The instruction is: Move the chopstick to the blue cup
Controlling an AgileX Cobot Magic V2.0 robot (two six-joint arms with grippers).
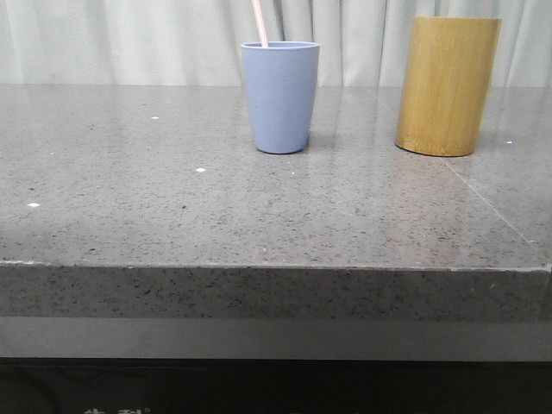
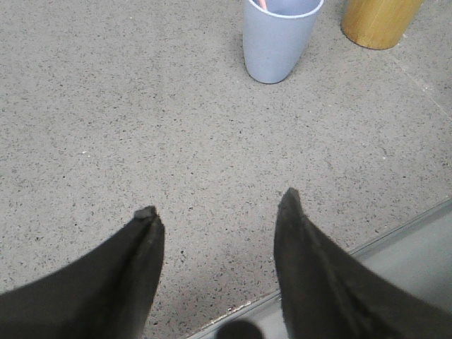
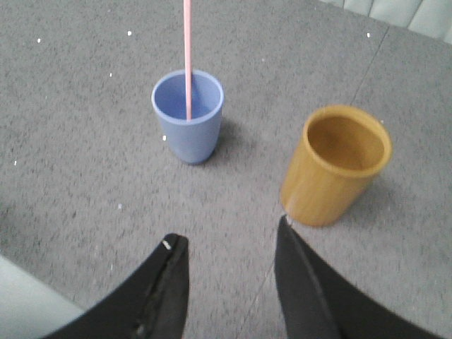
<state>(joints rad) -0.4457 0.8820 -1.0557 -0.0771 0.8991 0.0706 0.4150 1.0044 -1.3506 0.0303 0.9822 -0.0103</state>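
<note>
— Where's the chopstick?
— Standing in the blue cup on the tabletop, seemingly leaning on its rim.
— The pincers?
— Left pincer and right pincer both spread wide, holding nothing.

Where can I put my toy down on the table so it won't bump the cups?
Big bare patch: the grey table to the left of the blue cup and in front of both cups up to the near edge. There is also a gap between the blue cup and the bamboo holder. The chopstick stands inside the blue cup.
</note>
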